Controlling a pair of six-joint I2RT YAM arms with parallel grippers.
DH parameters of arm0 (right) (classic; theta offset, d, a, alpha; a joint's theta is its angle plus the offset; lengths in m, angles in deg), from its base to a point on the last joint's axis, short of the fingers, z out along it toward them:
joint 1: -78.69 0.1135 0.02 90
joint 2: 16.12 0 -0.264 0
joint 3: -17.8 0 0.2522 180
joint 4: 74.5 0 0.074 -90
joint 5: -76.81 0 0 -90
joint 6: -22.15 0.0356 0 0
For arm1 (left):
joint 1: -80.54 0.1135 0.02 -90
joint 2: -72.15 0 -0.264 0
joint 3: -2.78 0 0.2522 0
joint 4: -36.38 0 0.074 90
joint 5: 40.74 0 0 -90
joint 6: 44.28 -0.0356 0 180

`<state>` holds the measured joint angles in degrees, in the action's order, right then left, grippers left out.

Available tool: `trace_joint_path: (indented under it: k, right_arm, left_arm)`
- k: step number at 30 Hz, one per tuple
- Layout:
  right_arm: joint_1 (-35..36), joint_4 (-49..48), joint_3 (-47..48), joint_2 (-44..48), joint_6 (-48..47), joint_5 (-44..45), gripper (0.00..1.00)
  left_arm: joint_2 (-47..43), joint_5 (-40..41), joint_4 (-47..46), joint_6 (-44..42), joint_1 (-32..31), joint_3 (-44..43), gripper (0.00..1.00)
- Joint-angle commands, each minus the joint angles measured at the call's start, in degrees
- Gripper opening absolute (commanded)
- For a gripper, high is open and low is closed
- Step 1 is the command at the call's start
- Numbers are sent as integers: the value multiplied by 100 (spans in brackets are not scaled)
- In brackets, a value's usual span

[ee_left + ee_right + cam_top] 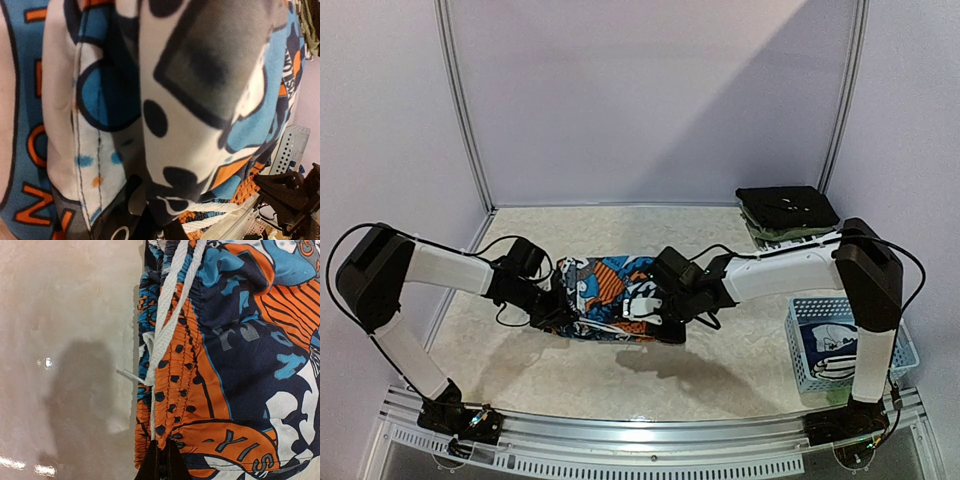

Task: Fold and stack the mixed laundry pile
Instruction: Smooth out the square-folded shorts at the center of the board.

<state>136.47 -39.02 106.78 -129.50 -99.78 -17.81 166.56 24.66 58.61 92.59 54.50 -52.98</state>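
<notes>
Orange-blue-white cartoon-print shorts (605, 290) lie bunched in the middle of the table, and both arms reach in to them. My left gripper (552, 308) is shut on their left edge. In the left wrist view the print (190, 100) fills the frame and the gripper (159, 225) pinches a fold at the bottom. My right gripper (655, 305) is shut on the right end. The right wrist view shows that gripper (162, 442) clamped on the orange elastic waistband (180, 390), beside the white drawstring (170, 305). A black-and-white printed piece (832, 345) lies in the basket.
The pale blue lattice basket (798, 368) stands at the near right beside the right arm. A folded stack with a black garment on top (787, 207) and olive-green cloth (770, 236) under it sits at the back right. White walls enclose the table (520, 365).
</notes>
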Motion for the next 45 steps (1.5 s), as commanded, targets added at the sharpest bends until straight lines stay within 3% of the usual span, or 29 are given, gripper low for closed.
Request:
trace_joint_path:
  k: [1,3,7,12,18,29,33,35,39,41,45]
  right_arm:
    - [-44,740,71,-142,199,-92,8]
    - [-40,892,115,53,220,-249,19]
    - [-36,1441,323,504,297,-647,36]
    - [-39,1714,777,828,458,-906,42]
    - [-40,1682,1701,155,594,-1248,46]
    - [-33,2072,2765,-1250,754,-1479,46]
    - [23,2095,2667,-1300,775,-1461,46]
    - [49,2068,2593,-1308,771,-1292,40]
    - [56,2055,2464,-1247,816,-1103,11]
    - [54,1964,2243,-1009,836,-1193,3]
    - [97,1850,1678,-354,785,-1507,0]
  left_arm:
    - [-421,205,-184,134,-71,-110,15]
    - [-789,433,435,-5,-120,-423,30]
    - [-1399,955,1598,-475,-107,-1157,42]
    - [-924,1378,2392,-932,-18,-2082,49]
    - [129,1393,2121,-722,-32,-2514,56]
    - [908,749,1324,-599,-94,-2226,56]
    - [1110,536,933,-507,-94,-1997,40]
    - [1080,547,876,-480,-95,-1877,33]
    - [693,644,861,-481,-98,-1532,24]
    - [499,724,902,-543,-94,-1408,21]
    - [359,825,894,-712,-85,-1228,19]
